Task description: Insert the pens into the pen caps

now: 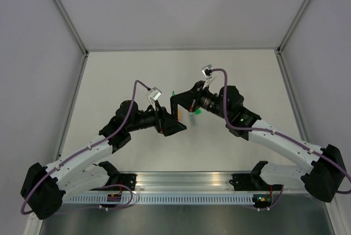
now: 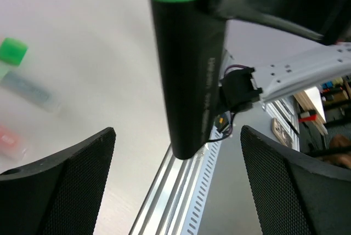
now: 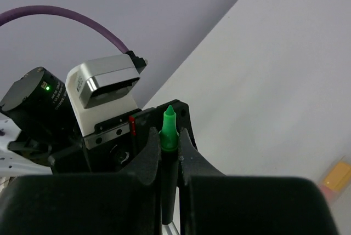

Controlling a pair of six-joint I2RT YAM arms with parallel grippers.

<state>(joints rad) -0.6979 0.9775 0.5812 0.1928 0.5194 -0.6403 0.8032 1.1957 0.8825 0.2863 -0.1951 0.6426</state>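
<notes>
Over the middle of the tabletop, the left gripper [image 2: 176,135] is released, its fingers [image 2: 60,185] spread wide either side of the black pen [image 2: 192,70] without touching it. The right gripper [image 3: 168,139] clenches that pen near its green end.

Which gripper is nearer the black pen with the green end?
Right. The right gripper is shut on the black pen; the left gripper is open, flanking its barrel without touching.

White table [image 1: 137,76], green cap [image 2: 12,50], pale pen [image 2: 30,90] beside it (blurred)
</notes>
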